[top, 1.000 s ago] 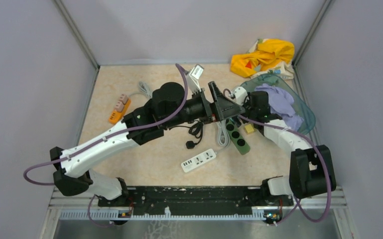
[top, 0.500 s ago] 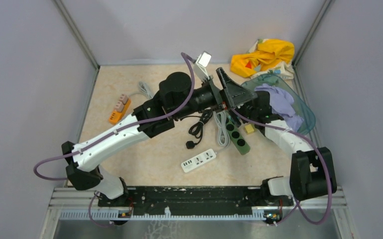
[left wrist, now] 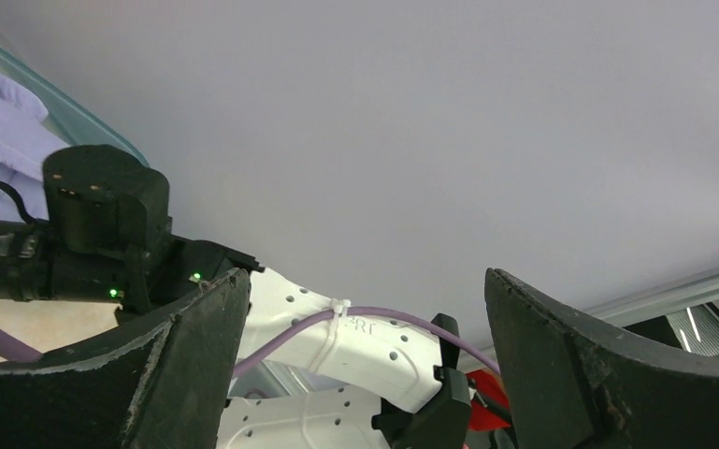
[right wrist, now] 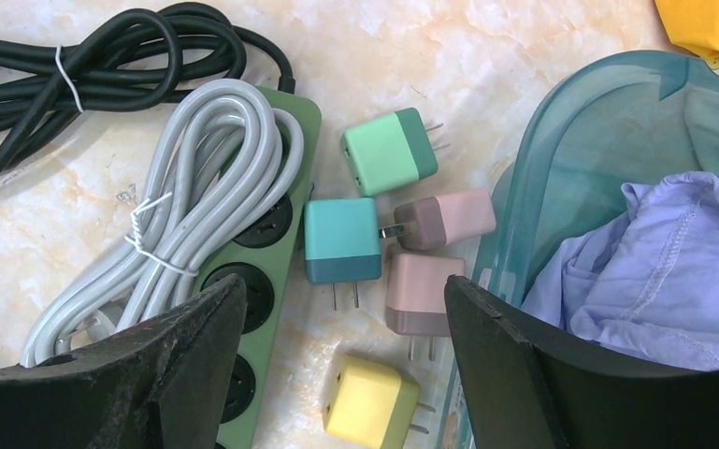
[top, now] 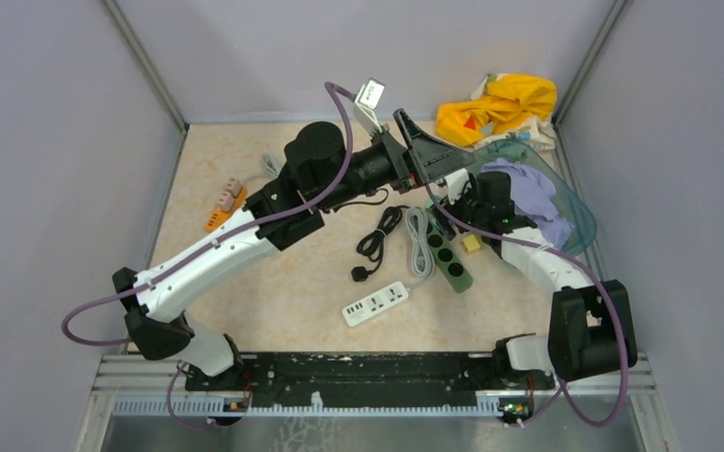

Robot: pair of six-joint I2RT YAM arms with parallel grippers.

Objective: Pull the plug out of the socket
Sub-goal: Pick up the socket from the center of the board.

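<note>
- Nearest, left of the green strip (top: pixel 452 264) and toward the arms: white strip (top: pixel 375 303), no plug visible in it.
- Green strip itself: sockets empty as far as visible, gray cord (right wrist: pixel 215 178) bundled on top, black cord (top: pixel 374 240) just left.
- Just right of it: five loose plugs, among them a yellow plug (right wrist: pixel 371 402) and a teal plug (right wrist: pixel 342 241), pins bare, none in a socket.
- Right gripper (right wrist: pixel 341 309) hovering over those loose plugs, jaws partly apart, nothing between them.
- Well left of the green strip: orange strip (top: pixel 218 215) with apparently two seated plugs (top: pixel 232 188); likely the task's target, though small in view.
- Likely handling: light, rigid plastic block, smooth faces, pins tight in the socket. Best gripped across two flat opposite sides and pulled straight along the pins; strip probably light enough to lift along unless held down.
- Beyond the green strip, raised: left gripper (left wrist: pixel 363 309), spread wide, empty, aimed at the wall.
- Far right of the green strip: basin (top: pixel 586 226).
</note>
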